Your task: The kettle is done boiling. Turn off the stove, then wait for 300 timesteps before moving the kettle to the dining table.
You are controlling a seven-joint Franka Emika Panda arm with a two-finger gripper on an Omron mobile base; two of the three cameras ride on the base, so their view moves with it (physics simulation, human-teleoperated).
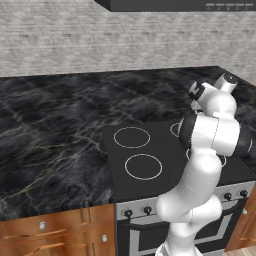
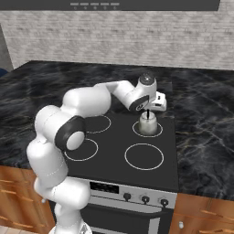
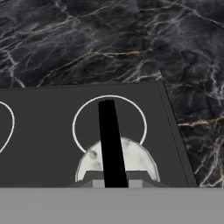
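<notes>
The kettle [image 2: 147,124], small and silvery-white, is held up above the back right burner ring of the black stove [image 2: 114,157]. My gripper [image 2: 149,111] hangs straight above it, with its fingers down at the thin black handle. In the hand view the kettle [image 3: 140,159] lies directly below, and its black handle [image 3: 109,135] runs up between the fingertips [image 3: 99,183]. My gripper [image 3: 116,183] is shut on that handle, with a pad touching each side. The stove [image 1: 165,145] also lies under my arm in the left base view. The dining table is out of view.
Black knobs [image 2: 145,199] line the steel front panel, also seen as knobs [image 1: 137,211]. Black marble counter [image 1: 50,130] flanks the stove on both sides, counter [image 2: 205,119]. A brick wall [image 2: 114,41] and a range hood [image 1: 180,5] stand behind and above. Wooden drawers [image 1: 55,235] sit below.
</notes>
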